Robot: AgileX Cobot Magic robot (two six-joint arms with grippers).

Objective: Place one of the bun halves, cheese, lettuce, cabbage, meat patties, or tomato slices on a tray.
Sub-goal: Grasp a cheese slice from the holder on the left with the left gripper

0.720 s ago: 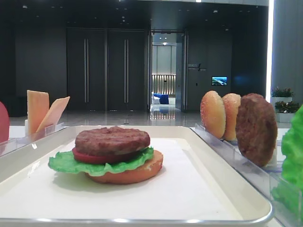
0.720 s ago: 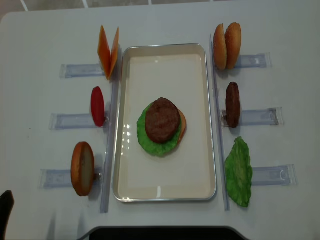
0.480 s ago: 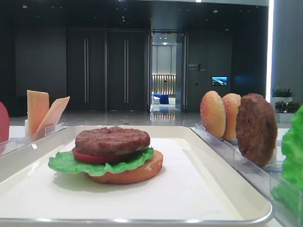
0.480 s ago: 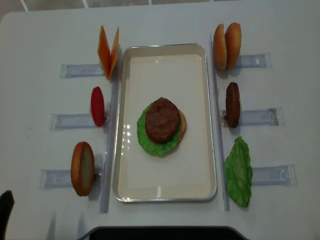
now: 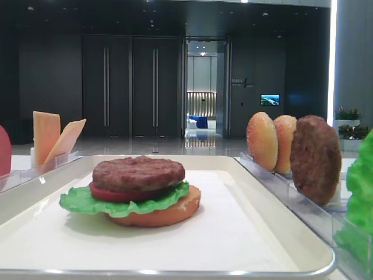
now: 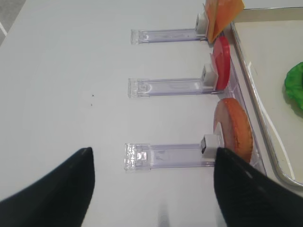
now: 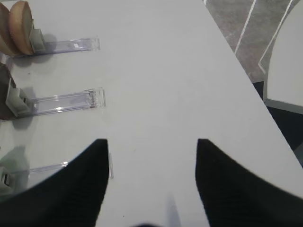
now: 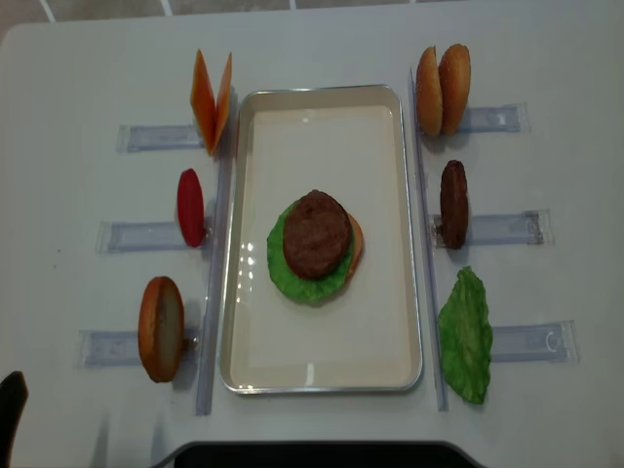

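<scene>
Nothing has shifted since the earlier frames. On your left, the left gripper (image 6: 151,189) hangs with jaws spread wide and empty beside the bun (image 8: 211,100) rack; mid-table, the tray (image 8: 395,351) holds a patty-topped stack (image 8: 314,244). On your right, the right gripper (image 7: 150,182) gapes empty.

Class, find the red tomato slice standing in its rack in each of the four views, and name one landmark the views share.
Front view: tomato slice, far left edge.
Overhead view, left of the tray.
Left wrist view, upper right, middle rack.
Right wrist view: not in it.
Shared landmark: the cheese one rack beyond it.
</scene>
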